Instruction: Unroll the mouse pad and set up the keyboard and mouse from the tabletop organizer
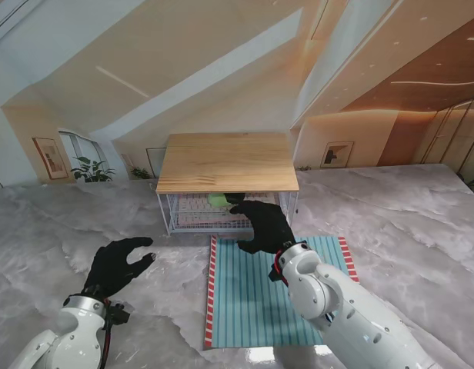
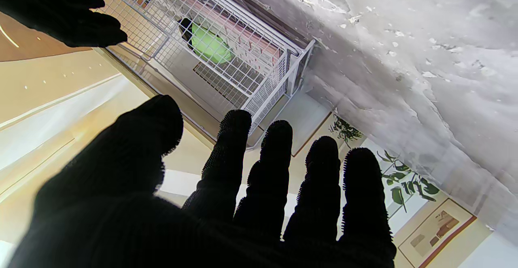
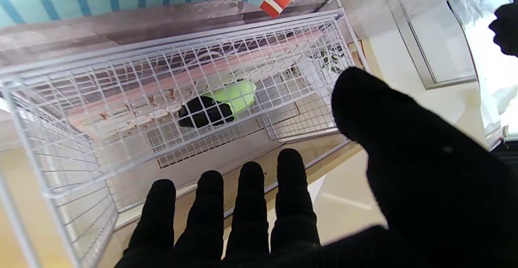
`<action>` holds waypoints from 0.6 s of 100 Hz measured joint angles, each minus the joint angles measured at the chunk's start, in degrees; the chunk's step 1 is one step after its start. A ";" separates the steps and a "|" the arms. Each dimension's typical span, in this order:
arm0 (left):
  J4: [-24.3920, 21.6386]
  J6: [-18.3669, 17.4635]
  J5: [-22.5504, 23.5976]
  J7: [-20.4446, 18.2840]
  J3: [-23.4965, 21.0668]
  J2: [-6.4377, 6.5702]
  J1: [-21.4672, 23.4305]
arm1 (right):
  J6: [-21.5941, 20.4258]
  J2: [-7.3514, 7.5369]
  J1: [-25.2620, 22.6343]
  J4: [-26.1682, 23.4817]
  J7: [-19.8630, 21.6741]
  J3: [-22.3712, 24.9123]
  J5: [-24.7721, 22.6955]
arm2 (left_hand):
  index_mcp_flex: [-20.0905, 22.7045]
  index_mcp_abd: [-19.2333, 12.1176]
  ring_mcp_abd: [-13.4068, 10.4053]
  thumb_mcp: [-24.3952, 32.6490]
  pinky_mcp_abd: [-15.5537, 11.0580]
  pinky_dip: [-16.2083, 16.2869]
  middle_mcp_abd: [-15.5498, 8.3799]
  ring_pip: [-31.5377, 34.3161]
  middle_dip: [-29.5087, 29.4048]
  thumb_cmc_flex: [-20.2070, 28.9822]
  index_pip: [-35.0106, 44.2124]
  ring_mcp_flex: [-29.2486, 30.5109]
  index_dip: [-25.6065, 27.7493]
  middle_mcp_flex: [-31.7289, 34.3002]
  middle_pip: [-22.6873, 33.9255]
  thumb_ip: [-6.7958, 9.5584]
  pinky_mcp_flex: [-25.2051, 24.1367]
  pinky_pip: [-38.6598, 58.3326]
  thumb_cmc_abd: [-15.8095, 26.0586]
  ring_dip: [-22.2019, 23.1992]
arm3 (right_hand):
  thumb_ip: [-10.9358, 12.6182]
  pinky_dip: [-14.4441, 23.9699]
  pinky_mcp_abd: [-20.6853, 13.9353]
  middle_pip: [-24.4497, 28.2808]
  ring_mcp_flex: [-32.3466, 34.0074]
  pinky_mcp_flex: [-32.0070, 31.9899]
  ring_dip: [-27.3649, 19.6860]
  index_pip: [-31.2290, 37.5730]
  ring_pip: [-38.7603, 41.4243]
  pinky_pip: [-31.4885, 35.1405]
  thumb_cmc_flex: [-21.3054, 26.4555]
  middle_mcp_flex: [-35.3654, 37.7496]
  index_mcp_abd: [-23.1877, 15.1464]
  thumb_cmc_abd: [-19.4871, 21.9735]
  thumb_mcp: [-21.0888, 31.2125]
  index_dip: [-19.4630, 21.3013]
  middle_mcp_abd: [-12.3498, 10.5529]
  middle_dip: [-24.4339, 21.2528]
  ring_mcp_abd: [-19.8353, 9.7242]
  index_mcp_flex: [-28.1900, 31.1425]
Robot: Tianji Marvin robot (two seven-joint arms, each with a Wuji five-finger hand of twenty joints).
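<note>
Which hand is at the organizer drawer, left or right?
The right hand, open at the wire drawer front by the green mouse. The left hand hovers open over bare table, off to the left.

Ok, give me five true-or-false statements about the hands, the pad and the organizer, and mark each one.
1. The mouse pad lies unrolled on the table. True.
2. The right hand holds the mouse. False: it is open and holds nothing, fingers toward the wire drawer.
3. The green and black mouse is inside the wire drawer of the organizer. True.
4. The left hand rests on the pad. False: it is open to the left of the pad, over bare table.
5. The keyboard is already on the pad. False: nothing lies on the visible part of the pad; a pale keyboard shows in the drawer.
</note>
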 measured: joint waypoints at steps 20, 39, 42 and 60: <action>-0.02 -0.41 0.02 -0.17 -0.52 0.03 0.29 | 1.61 -1.12 3.46 2.43 -0.67 -2.88 -0.41 | 0.00 0.00 0.00 0.00 -0.01 -0.03 0.00 -0.01 -0.03 0.00 0.00 0.00 -0.05 0.00 0.01 0.00 -0.01 0.00 0.00 0.00 | 0.00 -0.90 -0.39 -0.01 0.00 -0.03 -0.51 0.01 -0.14 -2.21 0.00 0.00 0.02 0.00 0.02 -0.09 0.00 0.00 0.00 0.00; -0.02 -0.79 -0.06 -0.34 -0.56 0.07 0.28 | 2.80 -1.61 5.86 4.04 -0.77 -5.10 -0.54 | 0.00 0.00 0.00 0.00 -0.02 -0.05 -0.01 -0.02 -0.03 0.00 0.00 0.00 -0.08 0.00 0.01 0.00 -0.02 0.00 0.00 0.00 | 0.00 -1.45 -0.72 -0.02 0.00 -0.04 -0.54 0.03 -0.70 -3.53 -0.02 0.00 0.07 0.00 0.03 -0.11 0.00 0.00 0.00 0.00; -0.02 -0.80 -0.08 -0.38 -0.56 0.07 0.26 | 3.00 -1.67 6.30 4.37 -0.70 -5.50 -0.50 | 0.00 0.00 0.00 0.00 -0.03 -0.05 -0.01 -0.02 -0.03 0.00 0.00 0.00 -0.08 0.00 0.01 0.00 -0.02 0.00 0.00 0.00 | 0.00 -1.45 -0.72 -0.02 0.00 -0.04 -0.60 0.03 -0.70 -3.59 -0.02 0.00 0.09 0.00 0.03 -0.11 0.00 0.00 0.00 0.00; -0.02 -0.82 -0.15 -0.54 -0.52 0.09 0.19 | 3.47 -2.33 9.65 7.52 0.08 -8.39 0.39 | 0.00 0.00 0.00 0.00 -0.03 -0.06 -0.01 -0.02 -0.03 0.00 0.00 0.03 -0.08 0.00 0.01 0.00 -0.02 0.00 0.00 0.00 | 0.00 -1.46 -0.74 -0.02 0.00 -0.04 -0.62 0.04 -0.70 -4.09 -0.02 0.00 0.59 0.00 0.06 -0.13 0.00 0.00 0.00 0.00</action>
